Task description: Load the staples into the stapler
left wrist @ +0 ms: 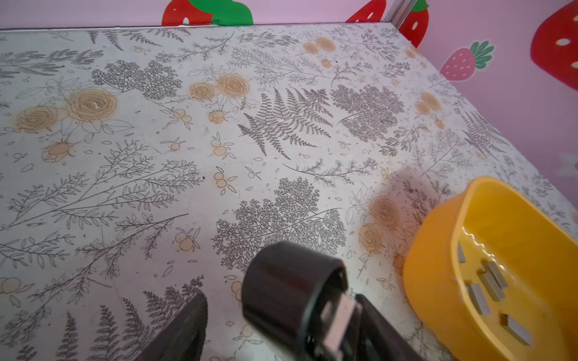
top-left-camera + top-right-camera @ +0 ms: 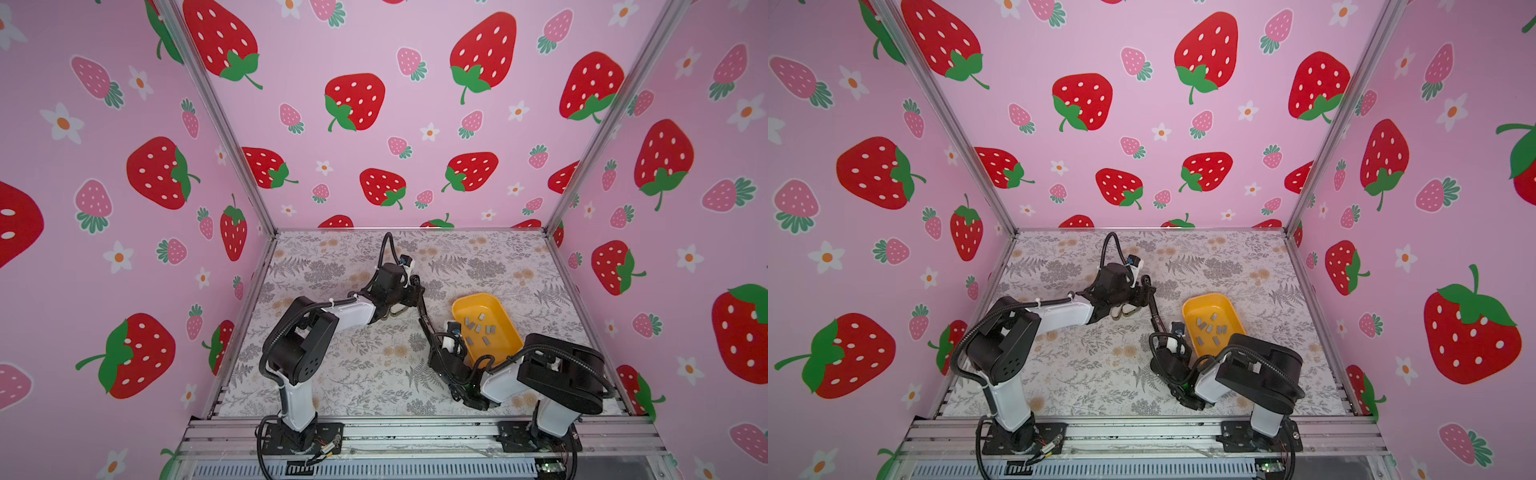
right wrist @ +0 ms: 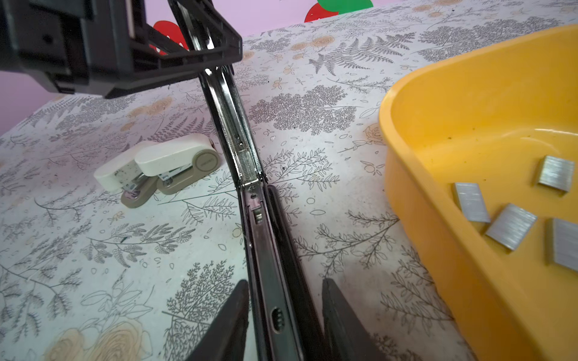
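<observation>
A long black stapler (image 3: 240,150) is folded open, its metal channel bared, and spans the gap between my two grippers in both top views (image 2: 422,307) (image 2: 1153,307). My right gripper (image 3: 284,281) is shut on its near half, one finger on each side. The stapler's far end (image 1: 294,287) lies between the fingers of my left gripper (image 1: 281,297), against one finger and with a wide gap to the other, so that gripper is open. The staples (image 3: 511,226) (image 2: 478,328) are several short grey strips lying loose in a yellow tray (image 3: 406,78).
Two small whitish staplers (image 3: 156,165) lie together on the floral table, under the left forearm in a top view (image 2: 395,309). The yellow tray (image 1: 431,281) (image 2: 1208,297) stands right of the stapler, close to the right arm. Pink walls enclose three sides.
</observation>
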